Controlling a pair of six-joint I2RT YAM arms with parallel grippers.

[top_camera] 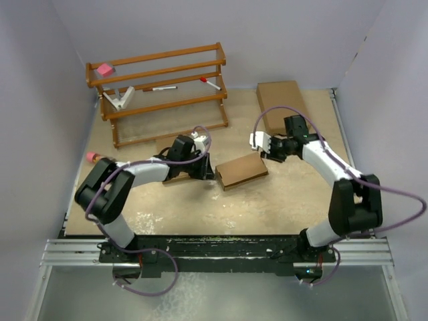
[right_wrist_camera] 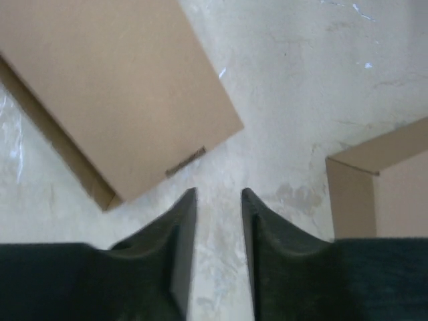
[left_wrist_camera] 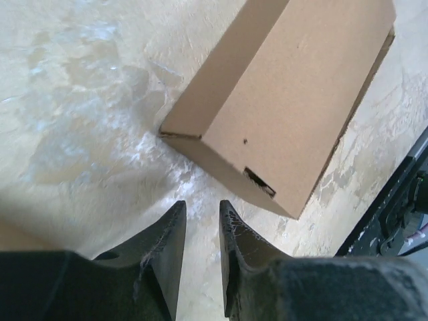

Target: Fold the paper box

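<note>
The paper box (top_camera: 242, 171) is folded up into a small slim brown box and lies flat in the middle of the table. It shows in the left wrist view (left_wrist_camera: 294, 100), closed, with a tab slot at its near end, and in the right wrist view (right_wrist_camera: 114, 87). My left gripper (top_camera: 211, 172) is just left of the box, low over the table, with its jaws (left_wrist_camera: 202, 210) a little apart and empty. My right gripper (top_camera: 266, 154) is just beyond the box's right end, with its jaws (right_wrist_camera: 219, 195) apart and empty. Neither gripper touches the box.
A larger flat brown box (top_camera: 281, 103) lies at the back right; its corner shows in the right wrist view (right_wrist_camera: 381, 194). Another brown box (top_camera: 167, 142) lies partly under my left arm. A wooden rack (top_camera: 160, 87) with pens stands at the back left. A small pink object (top_camera: 92, 156) lies at the left edge.
</note>
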